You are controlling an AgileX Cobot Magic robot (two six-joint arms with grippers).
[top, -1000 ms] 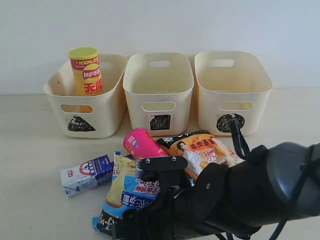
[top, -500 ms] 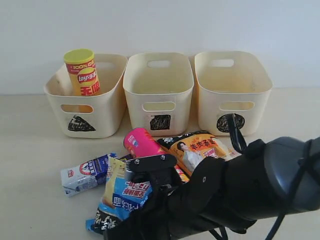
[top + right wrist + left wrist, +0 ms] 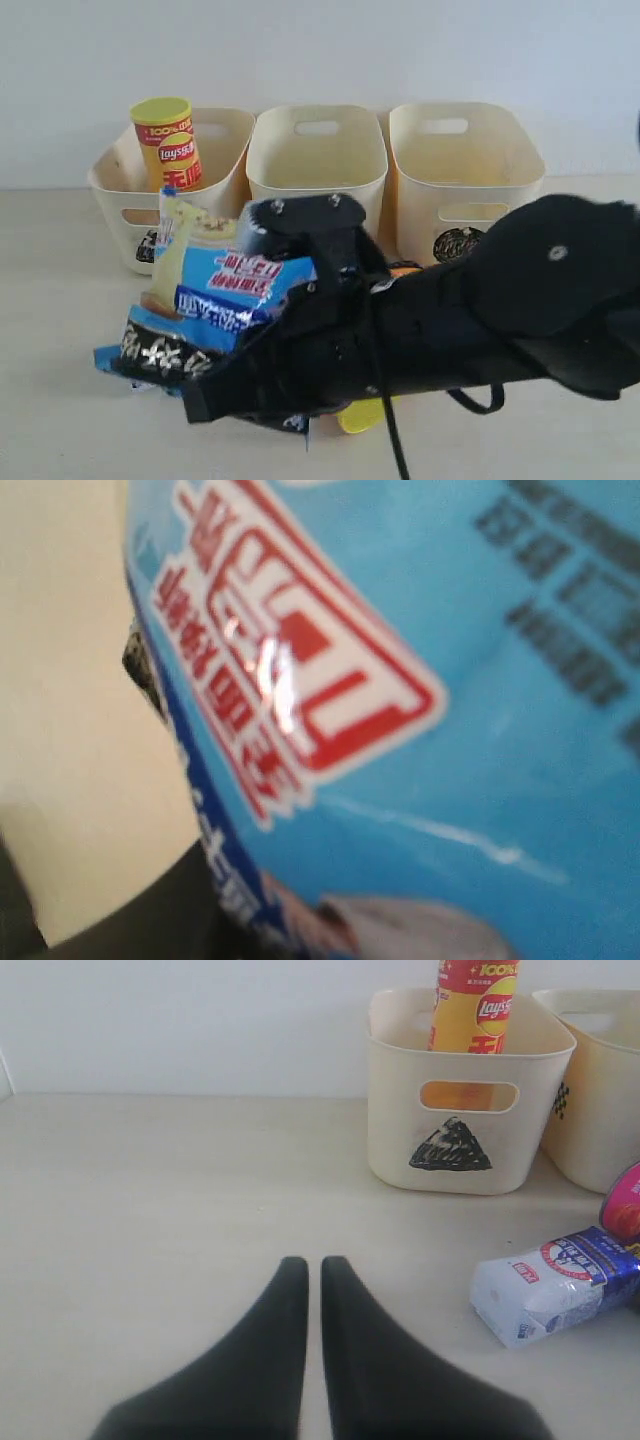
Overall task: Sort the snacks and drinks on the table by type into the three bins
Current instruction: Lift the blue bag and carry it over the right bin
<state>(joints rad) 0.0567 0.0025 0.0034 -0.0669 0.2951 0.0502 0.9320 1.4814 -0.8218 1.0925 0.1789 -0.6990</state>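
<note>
The right end effector is seen clamped on the blue-white bag, which is held clear of the tabletop at left of centre in the exterior view, in front of the triangle bin. The right wrist view is filled by the bag's blue and red printing. The left end effector is shown with its fingers together and holding nothing, well above bare tabletop at the bottom centre of its view. The yellow-red chip tube is stood upright inside the triangle bin. The middle bin and the right bin are seen beside it. The white-and-blue carton is lying on the tabletop at lower right of the left wrist view, with the pink chip tube cut off at the right edge.
</note>
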